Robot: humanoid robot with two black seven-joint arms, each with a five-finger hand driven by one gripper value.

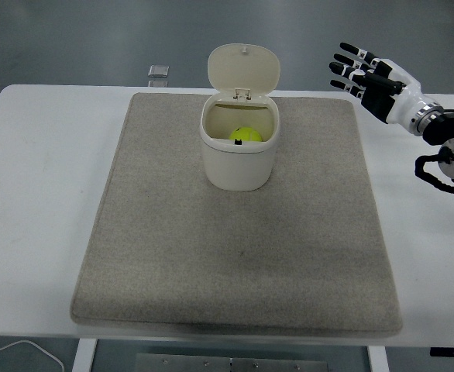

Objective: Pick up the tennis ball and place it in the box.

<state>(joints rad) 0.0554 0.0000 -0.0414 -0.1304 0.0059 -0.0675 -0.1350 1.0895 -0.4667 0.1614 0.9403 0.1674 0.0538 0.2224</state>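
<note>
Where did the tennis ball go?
In the head view, the tennis ball lies inside the open box, at the far middle of the mat. The right hand is off to the right, empty.
</note>
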